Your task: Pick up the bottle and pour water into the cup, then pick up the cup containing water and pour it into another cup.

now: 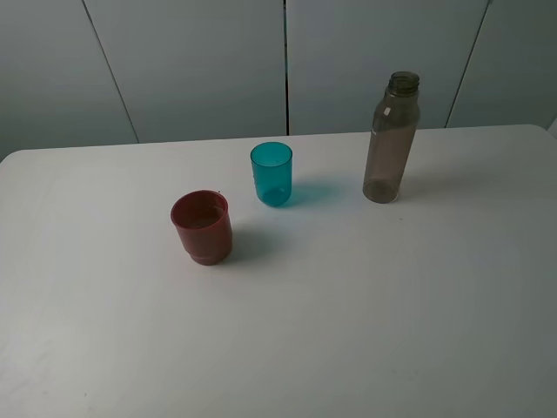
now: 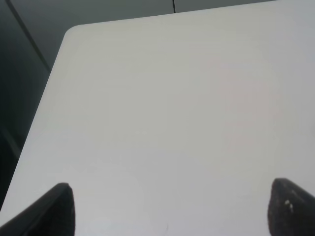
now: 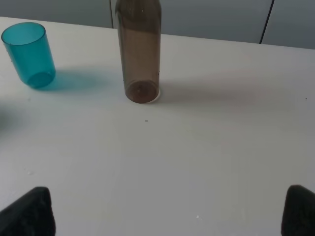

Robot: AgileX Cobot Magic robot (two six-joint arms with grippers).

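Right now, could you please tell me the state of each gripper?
Left gripper: open, holding nothing, over bare table.
Right gripper: open, holding nothing, facing the bottle, not touching it.

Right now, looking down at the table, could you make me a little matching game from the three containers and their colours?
Things:
1. bottle
2. slim cup
3. squat cup

Colours:
A. opaque red-brown
B. clear grey-tinted
C. translucent teal

Pairs: 1-B, 2-C, 3-A
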